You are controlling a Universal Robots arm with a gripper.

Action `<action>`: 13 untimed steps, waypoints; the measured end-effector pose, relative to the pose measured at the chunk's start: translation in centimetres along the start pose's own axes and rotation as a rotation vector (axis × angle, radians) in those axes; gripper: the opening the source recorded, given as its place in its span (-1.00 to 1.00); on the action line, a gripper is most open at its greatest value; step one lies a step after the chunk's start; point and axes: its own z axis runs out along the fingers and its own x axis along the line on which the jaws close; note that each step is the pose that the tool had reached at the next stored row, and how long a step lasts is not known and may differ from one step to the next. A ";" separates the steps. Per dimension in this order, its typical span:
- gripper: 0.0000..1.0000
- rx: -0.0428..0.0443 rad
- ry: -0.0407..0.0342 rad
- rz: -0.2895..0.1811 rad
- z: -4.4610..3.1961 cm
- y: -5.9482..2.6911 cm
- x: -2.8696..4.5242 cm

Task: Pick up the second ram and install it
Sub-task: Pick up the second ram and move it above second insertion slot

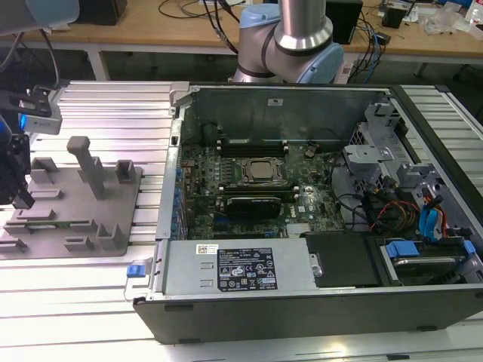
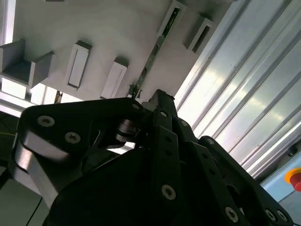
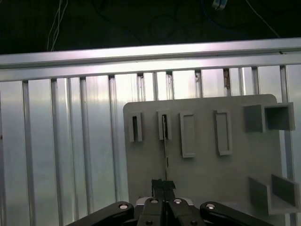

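Note:
The second ram [image 3: 166,150] is a thin green stick seen edge-on, resting in the slots of the grey holder plate [image 3: 202,179] below my fingertips. In the second wrist view the second ram [image 2: 153,56] shows the same way, its near end hidden behind my gripper [image 2: 157,96]. My gripper [image 3: 163,184] has its black fingers pressed together. In the exterior view my gripper [image 1: 21,197] hangs over the holder plate [image 1: 75,219] at the far left, well away from the open computer case [image 1: 302,196].
The motherboard's CPU socket [image 1: 263,172] sits mid-case with long black slots [image 1: 249,145] behind it and a black card [image 1: 256,202] in front. Grey posts [image 1: 87,162] rise from the holder plate. Ribbed aluminium table [image 1: 113,105] surrounds both.

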 end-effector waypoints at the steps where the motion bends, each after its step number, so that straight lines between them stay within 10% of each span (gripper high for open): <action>1: -0.84 0.0000 0.0000 0.000 0.38 0.03 -0.06; 13: -0.84 0.0004 0.0047 -0.049 3.10 0.25 -0.96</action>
